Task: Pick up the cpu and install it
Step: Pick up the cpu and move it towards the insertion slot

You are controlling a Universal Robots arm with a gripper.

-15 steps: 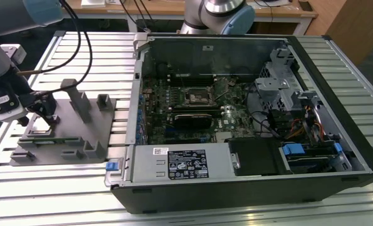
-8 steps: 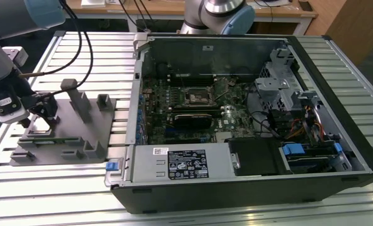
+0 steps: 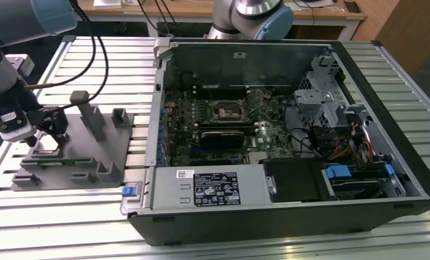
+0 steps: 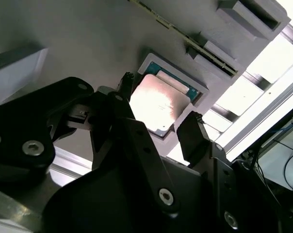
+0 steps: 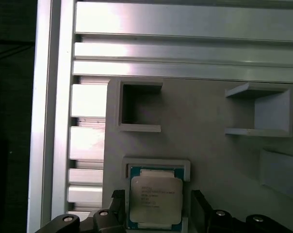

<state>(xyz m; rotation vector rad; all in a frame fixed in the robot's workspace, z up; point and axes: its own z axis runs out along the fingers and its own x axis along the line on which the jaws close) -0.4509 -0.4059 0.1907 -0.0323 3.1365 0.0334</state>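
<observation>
— Where is the cpu (image 5: 155, 199)?

— It lies flat, metal top up, in a shallow framed pocket of the grey holder plate (image 5: 209, 160), close to the plate's edge on the exterior view's left. I'd judge the pocket keeps it square for a clean grasp.

— And the gripper (image 5: 157, 206)?

— Released. Its fingers (image 4: 191, 135) stand spread on opposite sides of the chip, with gaps showing in both wrist views, so nothing is held.

— The socket (image 3: 228, 112)?

— Inside the open computer case (image 3: 287, 216), well apart from the plate across the slatted table (image 3: 77, 227).
</observation>
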